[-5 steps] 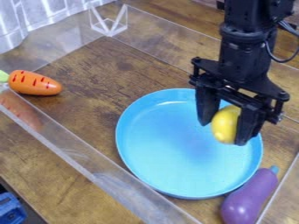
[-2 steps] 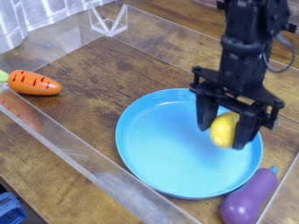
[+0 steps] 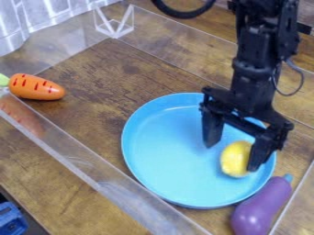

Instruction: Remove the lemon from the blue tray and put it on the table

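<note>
Black gripper point(image 3: 241, 150) dropped low w/ small yellow oval lemon point(image 3: 236, 159), jaws now spread; lemon rests inside round sky-blue plastic tray point(image 3: 160, 151), so removal isn't done.

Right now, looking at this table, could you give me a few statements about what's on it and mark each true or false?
1. The lemon lies inside the blue tray. True.
2. The carrot is in the tray too. False: it lies on the table, far to the left.
3. The hand points down over the lemon, one finger on either side. True.
4. The eggplant is green. False: it is purple.
5. The eggplant lies just outside the tray's rim. True.
</note>
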### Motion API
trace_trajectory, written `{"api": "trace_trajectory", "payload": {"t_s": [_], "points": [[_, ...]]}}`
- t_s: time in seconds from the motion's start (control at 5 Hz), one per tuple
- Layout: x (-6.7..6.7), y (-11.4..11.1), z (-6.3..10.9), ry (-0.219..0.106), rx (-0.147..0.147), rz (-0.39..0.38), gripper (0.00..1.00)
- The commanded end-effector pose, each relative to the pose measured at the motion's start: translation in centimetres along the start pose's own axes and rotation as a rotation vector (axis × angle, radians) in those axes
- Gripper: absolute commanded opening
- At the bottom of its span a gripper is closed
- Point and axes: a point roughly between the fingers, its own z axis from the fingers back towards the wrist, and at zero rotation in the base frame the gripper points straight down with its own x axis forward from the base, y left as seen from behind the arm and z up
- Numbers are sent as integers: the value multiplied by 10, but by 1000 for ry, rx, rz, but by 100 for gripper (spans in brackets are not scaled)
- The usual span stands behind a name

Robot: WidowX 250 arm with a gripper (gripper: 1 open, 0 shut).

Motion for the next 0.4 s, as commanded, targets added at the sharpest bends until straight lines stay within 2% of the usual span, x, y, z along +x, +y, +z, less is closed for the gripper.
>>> {"api": "trace_trajectory", "payload": {"t_s": [0.0, 0.2], "points": [[12, 0, 12, -58, -5, 2, 100], [14, 0, 6, -54, -1, 2, 100]]}}
